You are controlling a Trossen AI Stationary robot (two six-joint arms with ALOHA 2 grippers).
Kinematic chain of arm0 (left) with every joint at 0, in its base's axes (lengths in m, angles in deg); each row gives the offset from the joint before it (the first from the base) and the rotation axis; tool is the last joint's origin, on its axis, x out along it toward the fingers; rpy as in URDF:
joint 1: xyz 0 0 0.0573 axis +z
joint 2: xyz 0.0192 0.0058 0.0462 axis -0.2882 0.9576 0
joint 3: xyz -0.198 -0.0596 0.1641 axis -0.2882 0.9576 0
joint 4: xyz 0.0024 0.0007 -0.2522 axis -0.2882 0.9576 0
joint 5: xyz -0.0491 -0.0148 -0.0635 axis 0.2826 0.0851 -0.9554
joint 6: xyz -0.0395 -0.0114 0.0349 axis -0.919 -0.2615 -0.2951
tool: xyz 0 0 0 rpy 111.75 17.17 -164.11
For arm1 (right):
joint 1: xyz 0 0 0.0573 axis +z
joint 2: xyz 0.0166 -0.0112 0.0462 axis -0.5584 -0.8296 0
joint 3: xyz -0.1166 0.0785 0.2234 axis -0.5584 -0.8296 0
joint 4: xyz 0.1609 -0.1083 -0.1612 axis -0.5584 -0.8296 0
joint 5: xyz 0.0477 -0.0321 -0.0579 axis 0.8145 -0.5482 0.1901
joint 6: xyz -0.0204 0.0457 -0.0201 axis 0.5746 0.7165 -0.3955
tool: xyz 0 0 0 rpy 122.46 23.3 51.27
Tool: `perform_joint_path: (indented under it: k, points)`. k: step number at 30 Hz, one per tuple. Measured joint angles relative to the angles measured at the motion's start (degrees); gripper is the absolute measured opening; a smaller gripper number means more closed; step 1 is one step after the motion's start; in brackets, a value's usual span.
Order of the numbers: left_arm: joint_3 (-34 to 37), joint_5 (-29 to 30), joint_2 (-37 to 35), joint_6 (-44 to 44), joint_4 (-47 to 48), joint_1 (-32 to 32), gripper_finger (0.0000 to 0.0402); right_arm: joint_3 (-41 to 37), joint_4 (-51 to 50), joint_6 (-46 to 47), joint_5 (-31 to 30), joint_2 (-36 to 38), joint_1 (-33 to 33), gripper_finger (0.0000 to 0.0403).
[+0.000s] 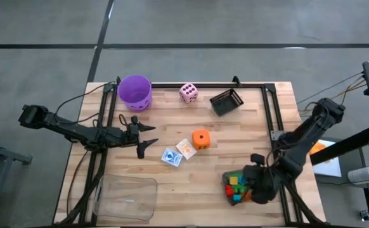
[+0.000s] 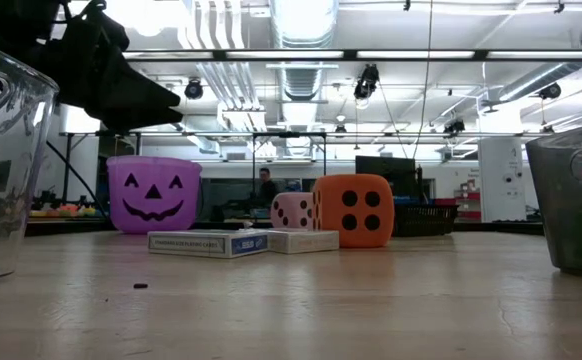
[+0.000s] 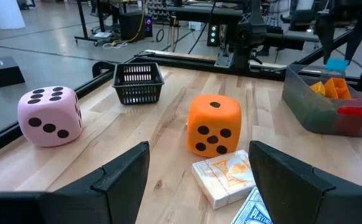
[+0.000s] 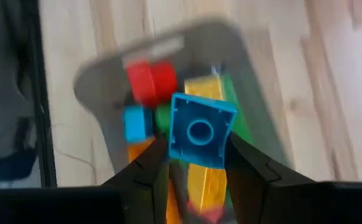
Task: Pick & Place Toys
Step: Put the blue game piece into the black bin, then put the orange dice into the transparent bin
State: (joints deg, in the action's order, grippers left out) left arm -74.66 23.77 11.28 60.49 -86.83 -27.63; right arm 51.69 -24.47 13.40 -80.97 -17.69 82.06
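My right gripper (image 4: pixel 198 151) is shut on a blue brick (image 4: pixel 198 129) above the grey tray (image 4: pixel 100 74), which holds red, yellow, green and blue bricks; the tray also shows in the high view (image 1: pixel 238 187) at the near right. My left gripper (image 1: pixel 149 137) is open and empty, left of the table's middle, level above the table. Ahead of it an orange die (image 3: pixel 213 124), an orange-white card pack (image 3: pixel 226 179) and a blue-white card pack (image 1: pixel 171 156) rest on the table. A pink die (image 1: pixel 188 92) sits at the far edge. My right gripper pinches the blue brick by two opposite sides (image 4: pixel 175 143) between its two fingers. The fingers point down at the tray. The brick is lifted clear above the bricks in the tray, its hollow face toward the wrist camera.
A purple bucket (image 1: pixel 135 92) stands at the far left, a black basket (image 1: pixel 226 101) at the far right of middle. A clear plastic container (image 1: pixel 126 196) lies at the near left corner. Bare wood lies between it and the tray.
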Motion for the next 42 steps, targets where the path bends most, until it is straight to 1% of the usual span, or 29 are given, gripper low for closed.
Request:
perform_joint_path:
  k: [5,13,15,19,21,24,26,29,32,34,38,42]
  points:
    - [0.0,0.0,0.0,0.0,0.0,0.0,0.0279,0.0,-3.6,5.0,2.5,-2.9,2.3,0.0113]
    - [0.0,0.0,0.0,0.0,0.0,0.0,0.0279,0.3,-3.6,6.9,5.9,-8.0,2.7,0.0115]
    - [0.0,0.0,0.0,0.0,0.0,0.0,0.0279,0.7,-3.6,7.1,6.0,-8.7,2.7,0.0142]
    - [0.0,0.0,0.0,0.0,0.0,0.0,0.0279,1.6,-3.6,7.9,6.0,-9.6,2.7,0.0224]
    - [0.0,0.0,0.0,0.0,0.0,0.0,0.0279,2.2,-3.6,8.3,6.0,-9.7,2.7,0.0258]
    - [0.0,0.0,0.0,0.1,0.0,0.0,0.0279,3.3,-3.6,8.5,6.0,-9.7,2.7,0.0293]
    - [0.0,0.0,0.0,0.2,-0.1,0.0,0.0279,4.3,-3.6,8.5,4.9,-9.6,2.7,0.0305]
    - [0.0,0.0,0.0,0.5,-0.6,0.0,0.0279,6.2,-3.3,7.5,-1.1,-9.6,2.8,0.0312]
    - [0.0,0.0,0.0,0.7,-1.4,0.0,0.0279,7.6,-1.2,3.6,-11.0,-9.6,2.8,0.0314]
    - [0.0,0.0,0.0,1.1,-2.0,0.0,0.0279,7.8,2.5,-0.8,-18.6,-9.6,2.8,0.0314]
    - [0.0,0.0,0.0,1.4,-2.9,0.0,0.0279,6.7,14.8,-14.7,-30.6,-9.8,2.5,0.0314]
    - [0.0,0.0,0.0,1.5,-3.1,0.0,0.0279,6.2,27.6,-30.2,-37.2,-11.7,1.4,0.0315]
